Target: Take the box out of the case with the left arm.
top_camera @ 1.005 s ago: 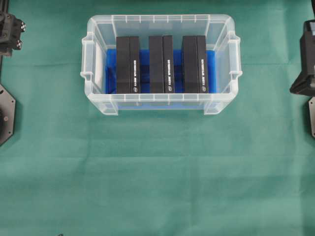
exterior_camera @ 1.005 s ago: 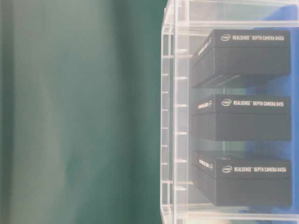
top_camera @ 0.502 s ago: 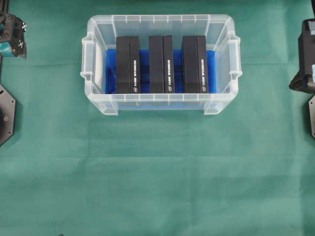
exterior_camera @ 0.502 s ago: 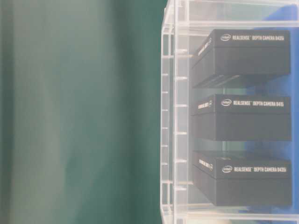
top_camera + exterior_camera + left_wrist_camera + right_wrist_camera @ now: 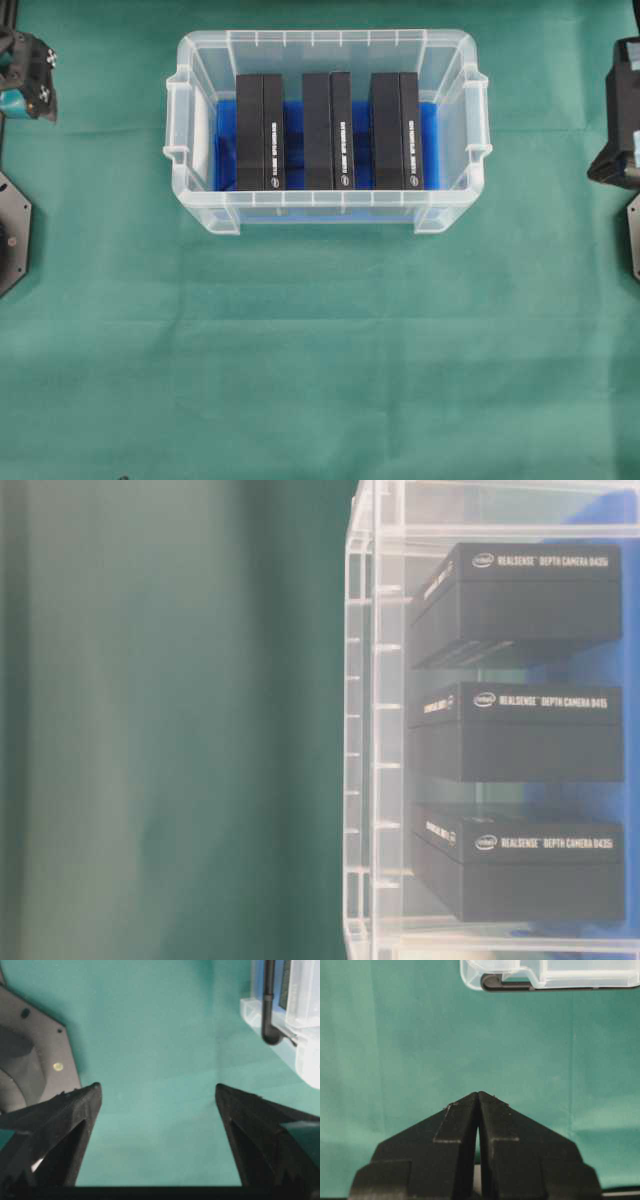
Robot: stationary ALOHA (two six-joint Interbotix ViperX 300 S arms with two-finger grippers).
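The case [image 5: 320,38], a clear plastic bin lined with a blue sheet, stands on the green cloth at the upper middle. Three black boxes stand side by side in it: left [image 5: 260,130], middle [image 5: 328,130], right [image 5: 396,130]. The table-level view shows their printed sides [image 5: 520,730] through the case wall [image 5: 365,730]. My left gripper [image 5: 28,75] hovers at the far left edge, well apart from the case, open with only cloth between its fingertips [image 5: 156,1087]. The case corner [image 5: 305,1020] shows at its upper right. My right gripper [image 5: 478,1093] is shut and empty at the right edge [image 5: 622,120].
Green cloth [image 5: 320,350] covers the whole table. A black arm base plate sits at the left edge [image 5: 12,235] and another at the right edge [image 5: 634,235]. The left base plate [image 5: 30,1055] lies close beside the left fingers.
My left gripper has gone from shut to wide open and shifted slightly at the left edge. The case and the boxes have not moved; the right arm has shifted slightly.
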